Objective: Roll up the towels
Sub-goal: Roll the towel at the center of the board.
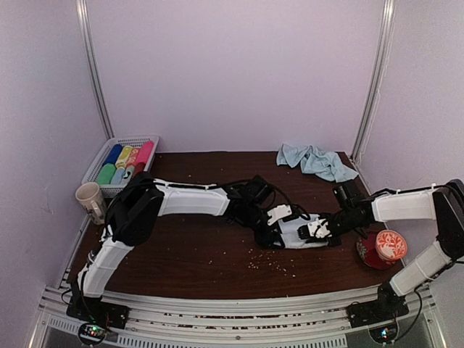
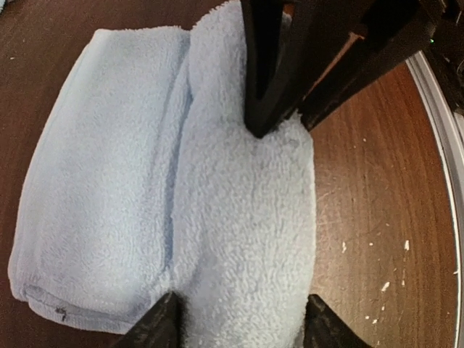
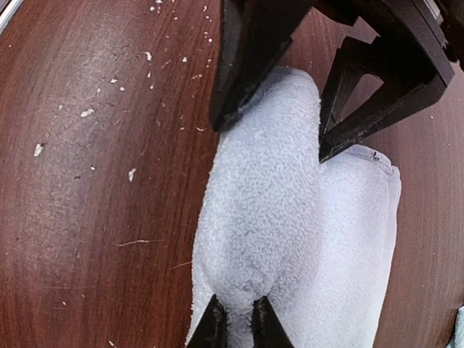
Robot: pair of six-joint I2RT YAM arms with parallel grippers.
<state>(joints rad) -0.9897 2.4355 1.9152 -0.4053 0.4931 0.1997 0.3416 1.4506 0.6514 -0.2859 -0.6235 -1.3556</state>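
One pale blue towel [image 1: 299,233] lies mid-table, half rolled. In the left wrist view its roll [image 2: 246,210] sits beside the still-flat part [image 2: 101,181]. My left gripper [image 2: 246,328] [image 1: 279,216] straddles one end of the roll, a finger pressed on each side. My right gripper [image 3: 239,328] [image 1: 319,229] pinches the opposite end of the roll [image 3: 264,210], jaws nearly together on the cloth. The right gripper's fingers [image 2: 264,87] show at the top of the left wrist view; the left's fingers [image 3: 232,80] top the right wrist view. The second towel [image 1: 315,161] lies crumpled at the back right.
A white basket [image 1: 134,139] of coloured rolls stands at the back left, with a cream mug [image 1: 90,200] just in front of it. A red bowl with a patterned lid [image 1: 383,248] sits by the right arm. Crumbs [image 1: 272,261] dot the brown table [image 1: 188,246].
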